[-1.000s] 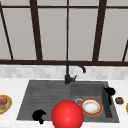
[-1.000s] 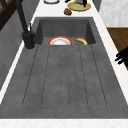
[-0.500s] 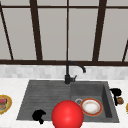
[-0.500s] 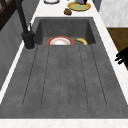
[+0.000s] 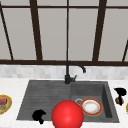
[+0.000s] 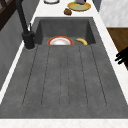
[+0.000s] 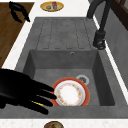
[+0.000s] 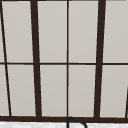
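Note:
My right hand hovers over the right counter beside the sink, open, close to a small brown item. In the right side view this hand stretches straight fingers toward a red-rimmed white plate in the basin, holding nothing. A bit of the yellow banana shows under the fingers. My left hand floats open at the drainboard's front edge, also seen as the left hand and left hand. A red ball sits in front of the sink.
A black faucet rises behind the sink. The plate and banana lie in the basin. A yellow plate with food is on the left counter, and another yellow plate lies beyond the brown item. The ribbed drainboard is bare.
My right hand has drifted slightly to the right over the counter. The left hand, plate and ball have not moved.

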Controlling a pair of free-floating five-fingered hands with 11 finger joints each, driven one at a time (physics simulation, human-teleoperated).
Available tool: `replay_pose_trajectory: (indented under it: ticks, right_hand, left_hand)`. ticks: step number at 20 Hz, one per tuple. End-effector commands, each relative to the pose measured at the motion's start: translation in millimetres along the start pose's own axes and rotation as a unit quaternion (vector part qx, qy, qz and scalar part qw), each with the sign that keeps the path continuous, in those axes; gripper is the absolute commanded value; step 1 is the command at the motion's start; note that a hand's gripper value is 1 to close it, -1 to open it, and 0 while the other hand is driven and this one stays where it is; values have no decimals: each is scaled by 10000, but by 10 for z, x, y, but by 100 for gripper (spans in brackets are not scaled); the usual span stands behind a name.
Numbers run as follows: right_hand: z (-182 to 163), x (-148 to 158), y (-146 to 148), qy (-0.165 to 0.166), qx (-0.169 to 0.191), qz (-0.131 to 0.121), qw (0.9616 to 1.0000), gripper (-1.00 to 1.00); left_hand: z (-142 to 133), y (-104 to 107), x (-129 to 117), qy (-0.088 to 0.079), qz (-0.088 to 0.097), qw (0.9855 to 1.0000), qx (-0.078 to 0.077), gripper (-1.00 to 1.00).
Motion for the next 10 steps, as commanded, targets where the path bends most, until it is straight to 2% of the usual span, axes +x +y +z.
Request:
replay_pose_trajectory:
  ticks: [1, 5, 6, 10]
  right_hand:
    - [26, -234, 10, -76, 67, -155, 9998, -100]
    - [-8, -431, 48, -125, 256, -99, 9995, -100]
    - [-43, -441, 108, -171, 394, -89, 9990, -100]
    - [-263, -576, 189, -54, 676, 2, 9977, -100]
  left_hand:
    - [0, 0, 0, 0, 0, 10000, 0, 0]
    - [0, 0, 0, 0, 0, 10000, 0, 0]
    - [0, 0, 0, 0, 0, 10000, 0, 0]
    - [0, 0, 0, 0, 0, 10000, 0, 0]
